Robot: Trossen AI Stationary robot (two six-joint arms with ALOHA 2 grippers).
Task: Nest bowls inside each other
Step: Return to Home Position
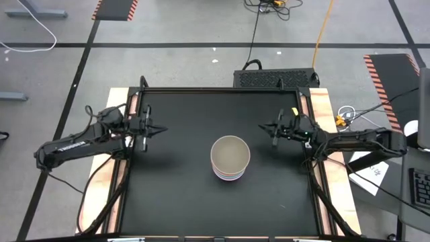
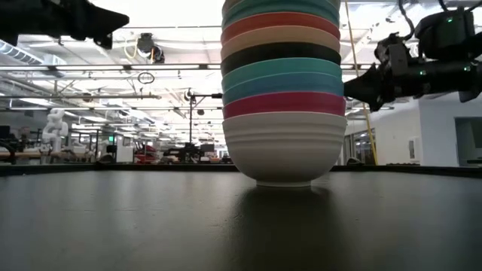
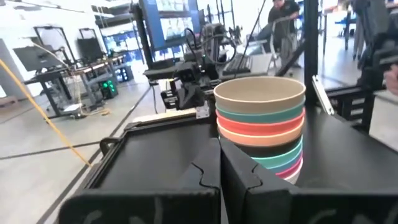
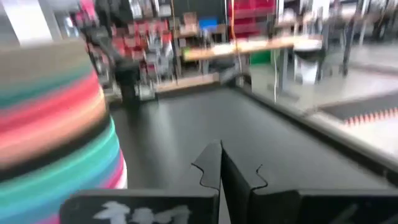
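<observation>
The bowls [image 1: 230,158] stand nested in one stack near the middle of the black table, the white bowl [image 2: 285,147] at the bottom resting on its foot. Above it come magenta, blue-teal, teal, black, peach, red-pink and teal bowls, with an olive-grey bowl [image 3: 259,92] on top. My left gripper [image 1: 161,129] hovers shut above the table's left part, well clear of the stack. My right gripper [image 1: 263,126] hovers shut to the right of the stack and a little farther back, touching nothing.
The black table top [image 1: 181,188] is bordered by a raised dark frame [image 1: 222,89] and wooden side strips. A dark box [image 1: 275,78] sits just past the far edge. Papers and a keyboard [image 1: 420,188] lie off the table to the right.
</observation>
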